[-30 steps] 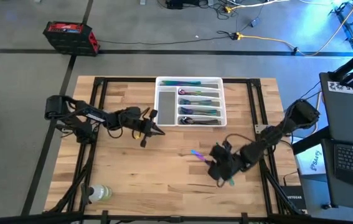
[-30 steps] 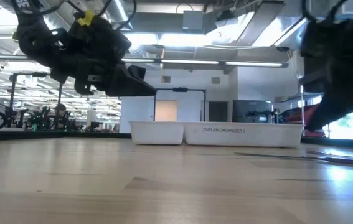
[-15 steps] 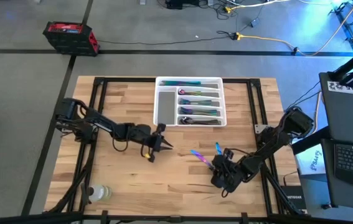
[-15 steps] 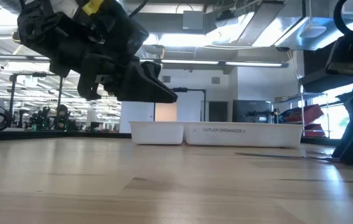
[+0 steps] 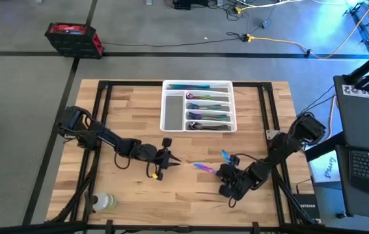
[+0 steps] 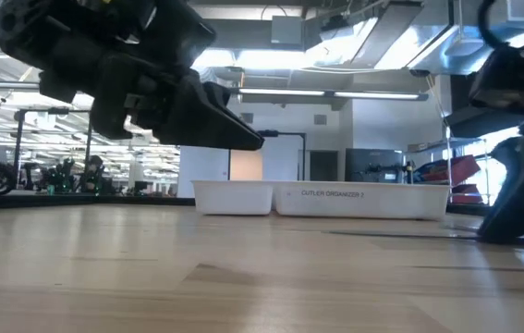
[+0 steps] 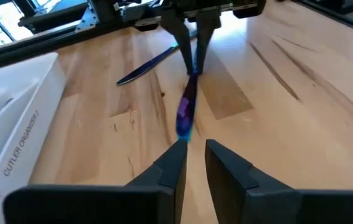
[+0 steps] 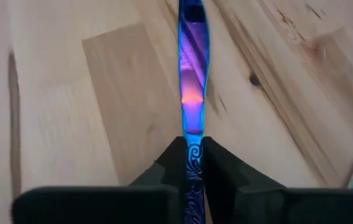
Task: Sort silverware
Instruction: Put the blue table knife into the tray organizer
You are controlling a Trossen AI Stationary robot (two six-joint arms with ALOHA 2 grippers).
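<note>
A slim iridescent piece of silverware [image 5: 204, 168] lies near the table's middle, pointing left. My right gripper [image 5: 218, 173] is shut on its right end. My left gripper [image 5: 174, 160] stands just left of the piece's free tip [image 7: 183, 127], its fingers a narrow gap apart; I cannot tell whether they touch the tip. A second blue piece [image 5: 225, 156] lies flat on the wood just beyond my right gripper. More silverware lies in the white tray [image 5: 168, 112] at the far middle. My right gripper pinches the piece's patterned handle [image 8: 193, 152] between its two fingers [image 8: 171, 160]. The fingers slant down from the table's right and lie along the piece. The blade end [image 8: 192, 68] reaches out ahead of them, low over the wood; I cannot tell whether it is lifted clear.
A clear bottle [image 5: 104, 201] lies at the near left corner. The tray [image 6: 322, 199] stands at the far edge in the low view. Bare wood stretches between the tray and both grippers, and along the near edge.
My left gripper has travelled toward the table's right and near edges, up to the piece's free tip. My right gripper has sunk and moved slightly toward the near edge, and has taken hold of the piece's handle. The piece has shifted slightly toward the near edge.
</note>
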